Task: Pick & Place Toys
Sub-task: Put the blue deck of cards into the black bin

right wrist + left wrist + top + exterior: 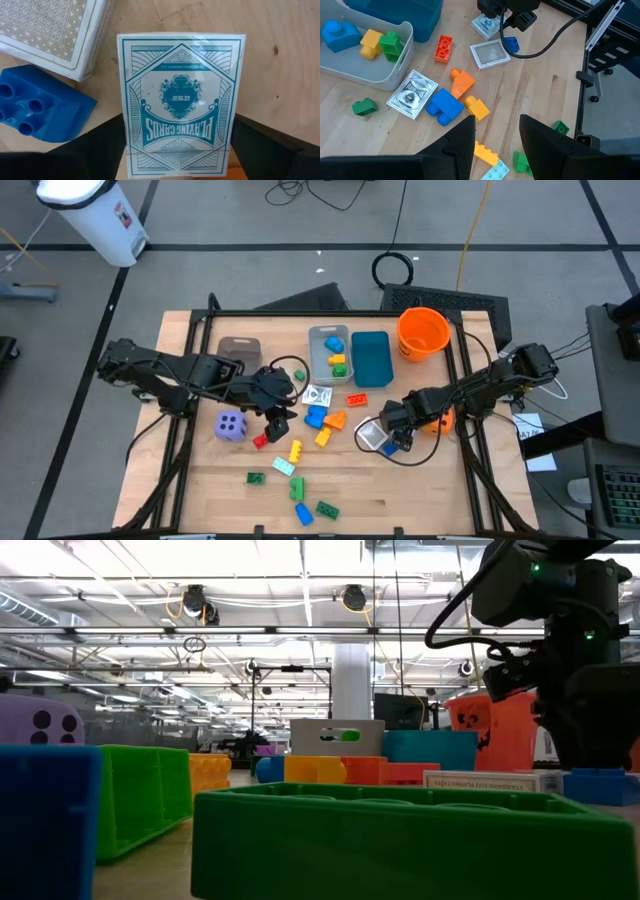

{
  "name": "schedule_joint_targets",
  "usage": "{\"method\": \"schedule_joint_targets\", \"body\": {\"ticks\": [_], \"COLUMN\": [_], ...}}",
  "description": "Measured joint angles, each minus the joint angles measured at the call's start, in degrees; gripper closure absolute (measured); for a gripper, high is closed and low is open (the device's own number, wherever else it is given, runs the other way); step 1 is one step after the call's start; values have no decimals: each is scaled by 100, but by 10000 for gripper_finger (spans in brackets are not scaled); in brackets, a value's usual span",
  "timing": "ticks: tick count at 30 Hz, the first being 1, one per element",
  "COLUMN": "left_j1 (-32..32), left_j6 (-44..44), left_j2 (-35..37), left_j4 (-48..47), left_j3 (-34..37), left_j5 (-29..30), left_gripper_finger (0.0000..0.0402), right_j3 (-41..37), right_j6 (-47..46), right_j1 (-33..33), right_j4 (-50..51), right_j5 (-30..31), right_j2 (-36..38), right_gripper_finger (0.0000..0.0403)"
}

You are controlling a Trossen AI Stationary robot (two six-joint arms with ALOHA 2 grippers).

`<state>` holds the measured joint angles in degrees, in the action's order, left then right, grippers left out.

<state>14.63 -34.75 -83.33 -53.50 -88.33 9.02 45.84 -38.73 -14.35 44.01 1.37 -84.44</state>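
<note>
Right jaws straddle the playing-card packet, seemingly gripping; left jaws apart.

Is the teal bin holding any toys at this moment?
No, in the high view the teal bin shows only its bare floor, while the grey bin beside it holds several bricks.

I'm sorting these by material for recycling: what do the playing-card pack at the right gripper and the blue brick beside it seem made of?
Playing-card pack: likely printed cardboard under clear film; the surface shows glare and a wrap seam. Blue brick: apparently moulded plastic, smooth and slightly glossy, with round studs.
</note>
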Motion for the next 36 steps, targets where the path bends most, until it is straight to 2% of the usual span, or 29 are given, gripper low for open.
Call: {"method": "schedule_joint_targets", "body": {"ticks": [6,13,19,22,28,33,36], "left_j1": [-2,-188,-588,-833,-1368,-1783,-1959], "left_j6": [-23,-184,-463,-709,-1231,-1807,-2080], "left_j2": [0,0,0,0,-58,-199,-387], "left_j4": [12,105,582,1023,2019,2247,2301], "left_j3": [0,0,0,0,-6,-9,0], "left_j5": [1,-16,-539,-739,-748,-816,-1168], "left_gripper_finger": [243,243,243,243,243,242,242], "right_j3": [-2,18,267,568,1472,2266,2572], "right_j6": [1,20,680,1026,1785,2318,2615], "right_j1": [26,312,498,501,535,679,813], "right_j4": [-19,-62,-369,-345,-343,-132,-48], "right_j5": [9,16,-153,-13,509,1039,1253], "right_j2": [179,888,1525,1635,1522,1336,1279], "right_gripper_finger": [100,94,98,93,98,95,96]}}
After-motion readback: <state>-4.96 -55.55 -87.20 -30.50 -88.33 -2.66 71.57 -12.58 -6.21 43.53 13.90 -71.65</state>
